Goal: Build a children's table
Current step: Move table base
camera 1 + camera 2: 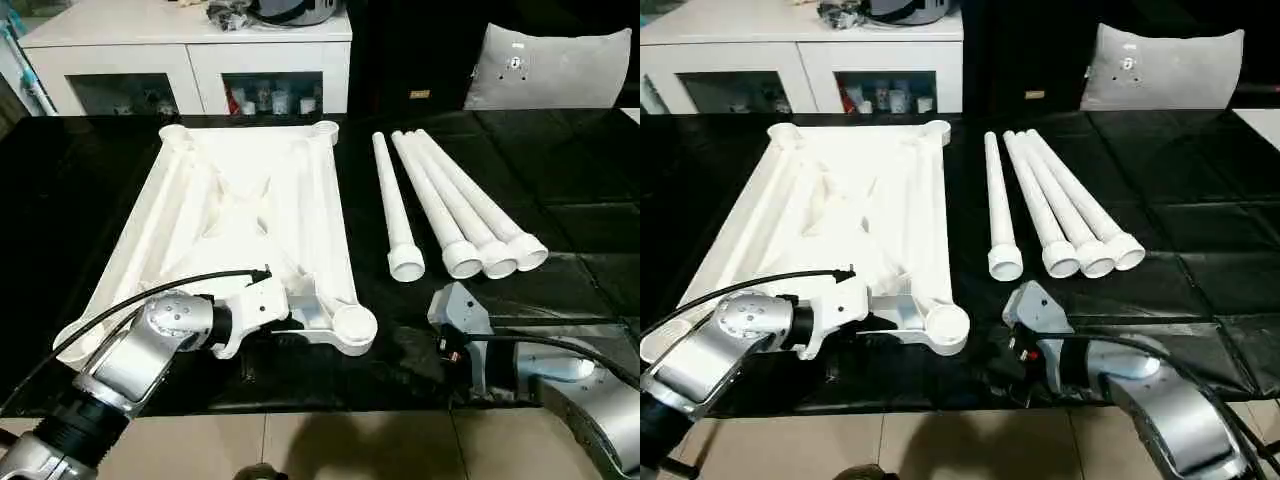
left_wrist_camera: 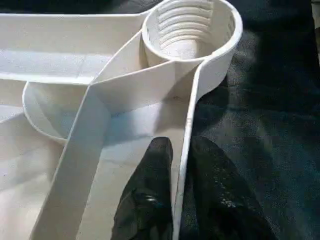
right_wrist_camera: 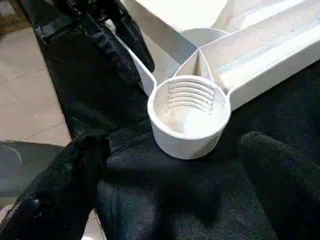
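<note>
Four white legs [image 1: 455, 215] lie side by side on the black bench [image 1: 560, 200], at about 3 o'clock from the upturned table top [image 1: 240, 215], well apart from it, their wide ends toward the robot. None is fitted yet, so the job looks to be at its opening step: steadying the top before the first leg goes in. The left claw [image 2: 182, 197] straddles the top's thin outer rim close to the near corner socket [image 1: 354, 328], one finger inside the rim and one outside, clenched on that wall as far as the wrist view shows. The right claw [image 3: 165, 200] is spread wide and holds nothing; it hovers just short of the same socket, which sits between its two fingers in its own wrist view. The next move, I judge, calls for the right arm to swing toward 1 o'clock, take a leg near its wide end, stand it upright and seat it in that ribbed socket while the left keeps the top from sliding.
</note>
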